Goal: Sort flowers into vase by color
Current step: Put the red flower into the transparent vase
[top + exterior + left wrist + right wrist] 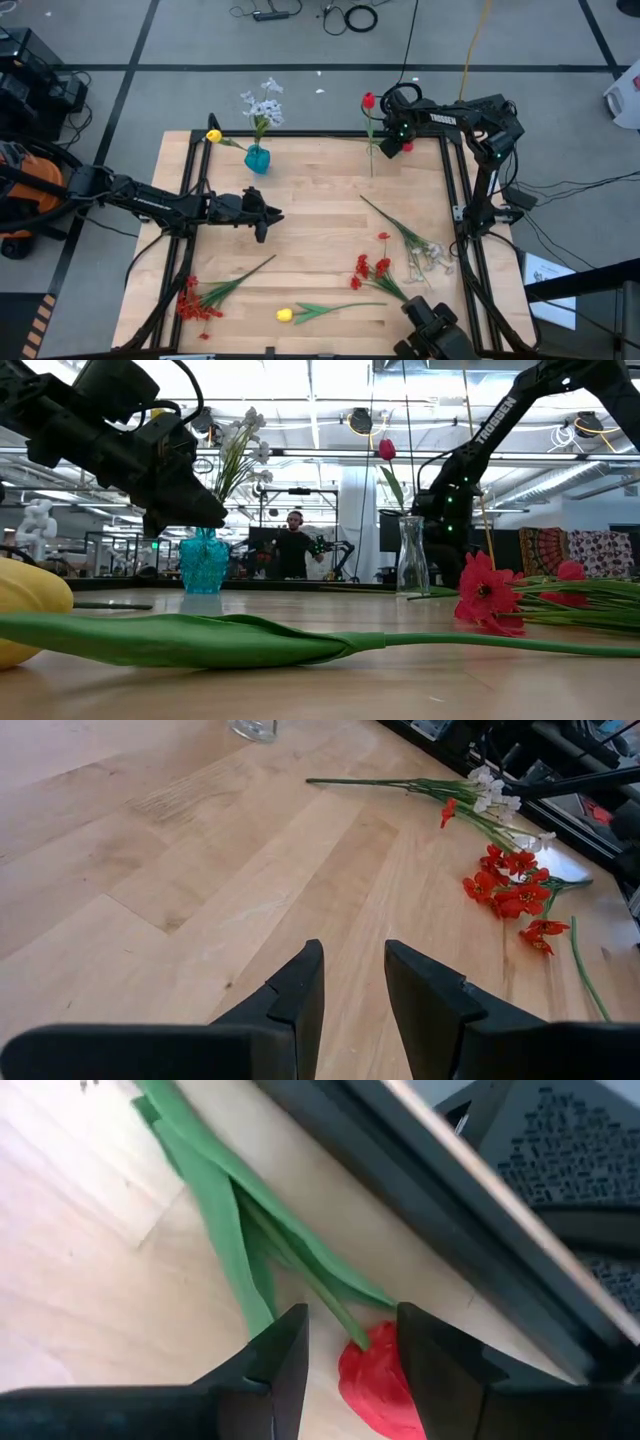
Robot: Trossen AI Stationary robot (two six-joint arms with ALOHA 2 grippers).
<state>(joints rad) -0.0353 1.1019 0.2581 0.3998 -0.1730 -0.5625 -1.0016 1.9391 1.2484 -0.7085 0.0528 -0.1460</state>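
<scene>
The red tulip (pixel 368 100) stands in the clear vase (pixel 412 555) at the table's far right edge, its blossom well above the rim. The right gripper (pixel 352 1320) is low beside it. Its jaws are apart, with the stem and blossom of another red tulip on the wood showing between them, and they seem to clamp nothing. I judge this the start of a grasp; that arm now needs to close on the tulip.

The blue vase (pixel 257 159) holds the white flowers (pixel 263 100), and a yellow flower (pixel 213 135) leans out of it near the far left edge. The left gripper (pixel 352 955) hovers over mid-table, jaws a little parted and empty.

Unsorted flowers lie along the near side: a red bunch (pixel 195 300) at the left, a yellow tulip (pixel 285 315) in the middle, more red blooms (pixel 370 267) and a white sprig (pixel 428 255) to the right. The next pick calls for pinching one thin stem low against the wood — the red blooms and white sprig lie tangled, so they may lift together.

The table (pixel 320 200) is pale wood in a black frame. Beyond it are grey floor, loose cables and a workshop where a person (pixel 292 545) stands.
</scene>
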